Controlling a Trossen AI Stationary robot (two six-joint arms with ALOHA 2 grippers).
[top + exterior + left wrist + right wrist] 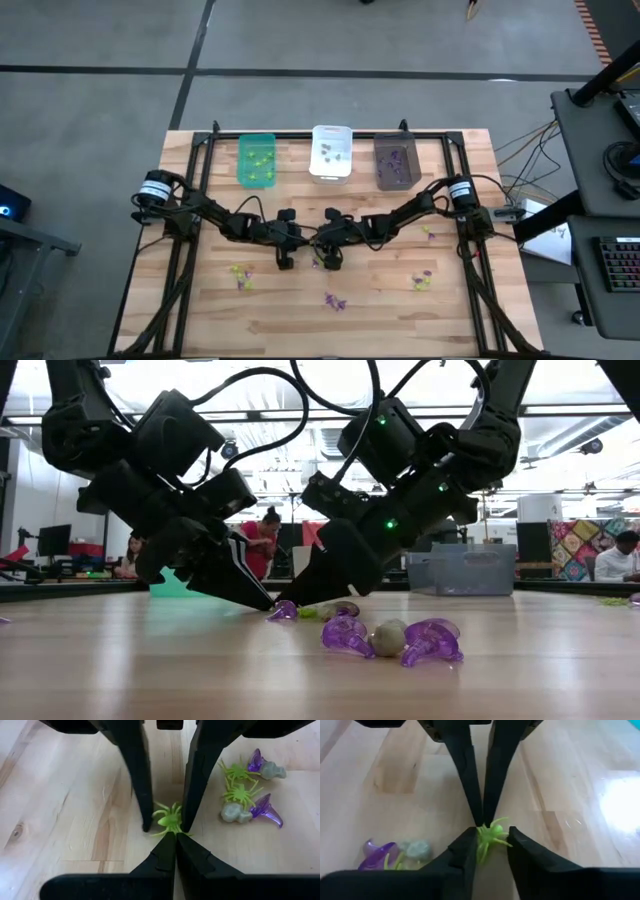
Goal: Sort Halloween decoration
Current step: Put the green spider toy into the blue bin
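Counter [200, 300]: pale wood planks, visible grain and knots.
Left gripper [175, 834]: dark tapered fingers pressed together, tips just beside the green spider.
Right gripper [490, 840]: smooth dark fingers spread around the green spider (tips on the counter).
Green spider [490, 836]: spiky yellow-green plastic, mid-counter between both grippers.
Purple trinkets [390, 637]: glossy, curved, near the green spider.

Bright, even overhead light; glare on the table [620, 805] at three o'clock, and backlit dark arms in the low view.

Trinkets [336, 301], bins [331, 152] on table [380, 310]
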